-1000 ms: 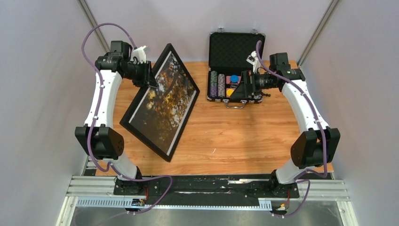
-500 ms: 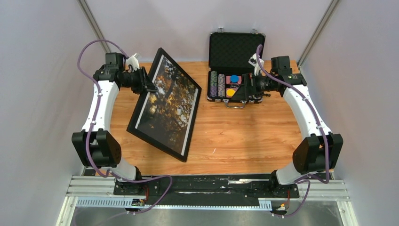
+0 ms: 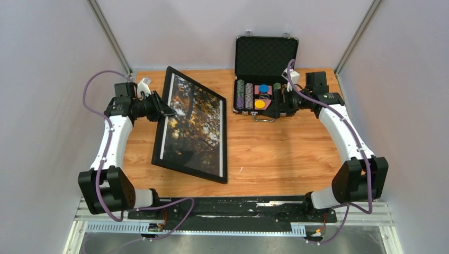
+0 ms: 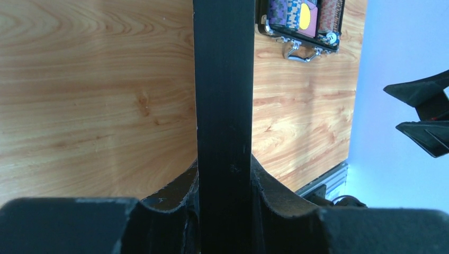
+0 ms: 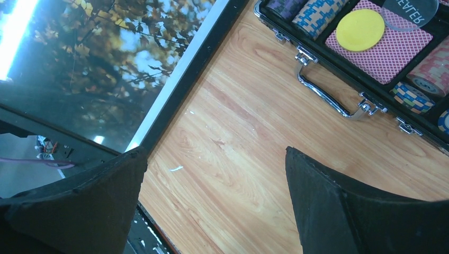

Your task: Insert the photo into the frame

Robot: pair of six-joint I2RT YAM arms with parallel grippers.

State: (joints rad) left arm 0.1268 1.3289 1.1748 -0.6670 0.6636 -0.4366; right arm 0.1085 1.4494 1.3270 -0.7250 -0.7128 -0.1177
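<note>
photo (image 3: pixel 193 124): large rectangular print of dark autumn trees with orange-yellow leaves. We are seeing it sitting inside the frame, left of centre in the top view.
frame (image 3: pixel 188 170): thin-railed black rectangular picture frame. It is tilting, with its left long rail raised and its right rail low by the table; we cannot tell whether that rail is touching.
left gripper (image 3: pixel 165 108): its fingers are clamping the raised left rail edge-on. We are judging that this grip steadies the loaded frame so it can be laid flat.
right gripper (image 5: pixel 214 153): its fingers are standing wide apart, gripping nothing, and hovering over bare wood just in front of the case, probably ready to help.
case (image 3: pixel 266 53): open black chip case with coloured chips, sitting upper right of centre, apart from the frame.
table (image 3: pixel 286 153): warm wood-grain top, filling the middle.
walls (image 3: pixel 47 53): pale grey panels are closing in three sides.
</note>
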